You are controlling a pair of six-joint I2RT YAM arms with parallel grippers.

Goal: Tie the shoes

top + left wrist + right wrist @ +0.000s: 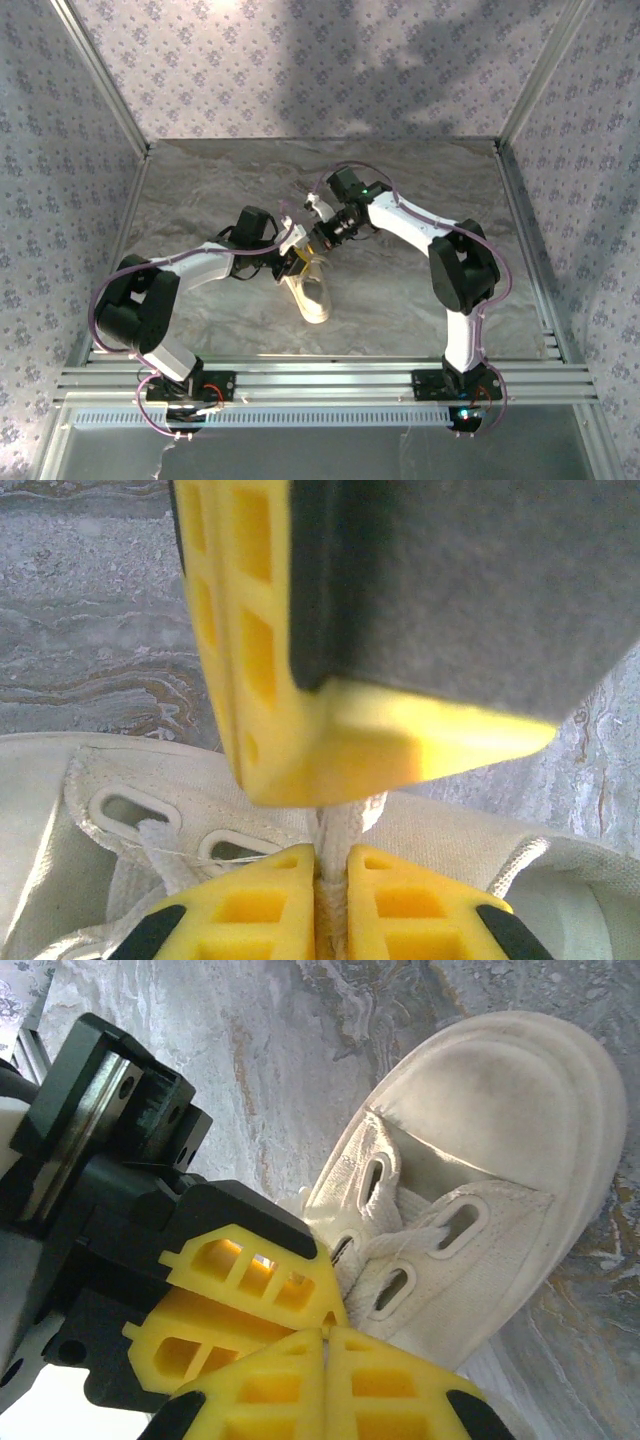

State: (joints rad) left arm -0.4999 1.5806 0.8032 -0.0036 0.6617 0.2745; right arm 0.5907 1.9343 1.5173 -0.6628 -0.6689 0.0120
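Note:
The cream-white shoe point(316, 300) lies on the table between both arms, toe toward the near edge. In the left wrist view my left gripper point(331, 852) is shut on a white lace point(345, 825) that rises from the shoe's canvas point(450, 820) just above the eyelets. One of the right gripper's yellow fingers point(340, 740) hangs right over that lace. My right gripper point(327, 1330) is shut, its tips pressed together beside the laces point(385, 1250) of the shoe point(500, 1090); no lace can be made out between them. From above, the left gripper point(297, 262) and right gripper point(318, 240) almost touch.
The shoe rests on a grey marbled table point(420, 180) enclosed by patterned walls point(60, 150) at the back and both sides. An aluminium rail point(320, 380) carrying the arm bases runs along the near edge. In the right wrist view the left gripper's fingers point(250, 1270) crowd against mine.

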